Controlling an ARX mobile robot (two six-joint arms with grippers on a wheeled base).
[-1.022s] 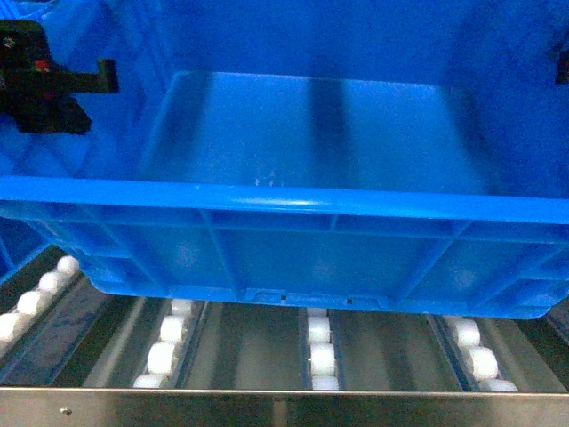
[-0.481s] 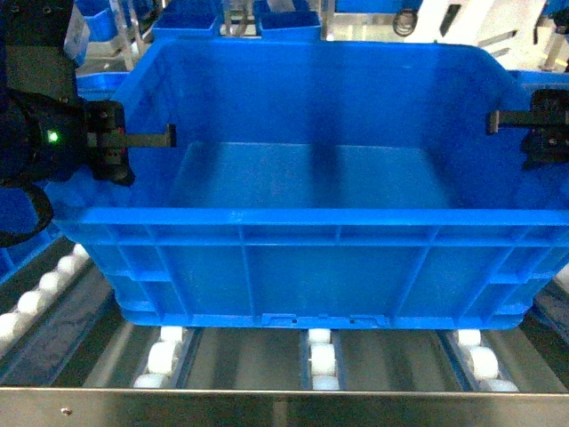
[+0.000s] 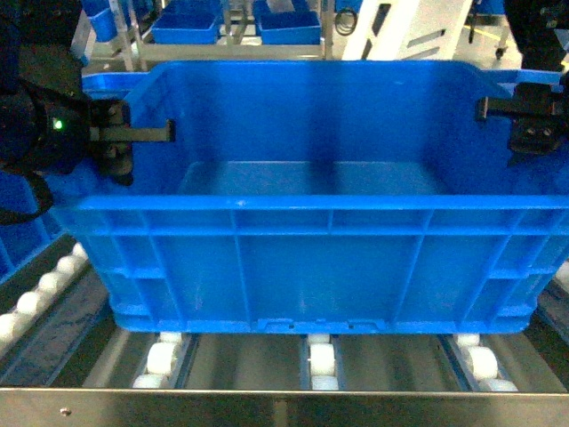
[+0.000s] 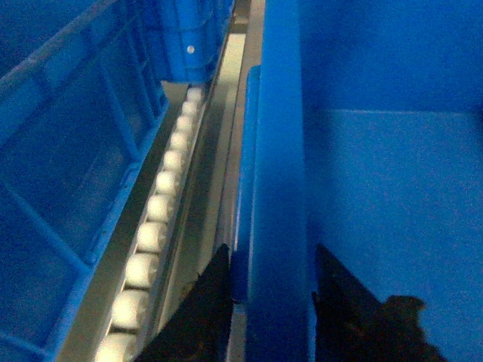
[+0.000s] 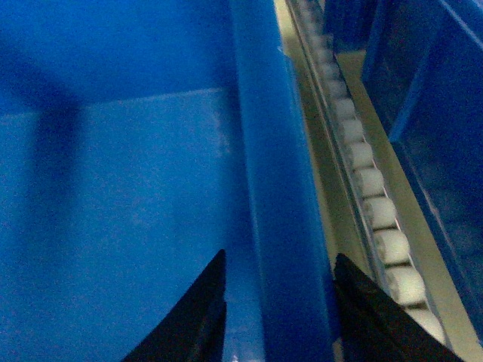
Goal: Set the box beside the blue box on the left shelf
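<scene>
1. At the far left of the head view, a neighbouring blue box (image 3: 18, 227) is seen only as a ribbed wall; in the left wrist view the same wall fills the left side, with a roller track (image 4: 162, 226) running between it and the carried crate.
2. The left gripper (image 3: 147, 135) is seen at the upper left of the head view, set over the crate's left rim. In the left wrist view, one dark finger lies outside the wall and one inside, so the gripper appears to be pinching the rim, though actual contact cannot be confirmed.
3. The box (image 3: 320, 267) fills the centre of the head view, upright and level. Its base sits at or just above the white rollers of the left shelf (image 3: 284, 405), behind the steel front lip; whether it rests on them cannot be told.
4. The right gripper (image 3: 502, 108) is seen at the upper right of the head view, over the right rim. In the right wrist view its fingers (image 5: 200, 317) straddle the wall in the same manner, apparently clamped on it.
5. At the right of the right wrist view, a second roller track and another blue wall are seen beside the crate.
6. The step in hand is judged to be the setting-down of the crate on the rollers. Next, the crate's weight should be settled fully, and both grippers spread and lifted clear of the rims.
</scene>
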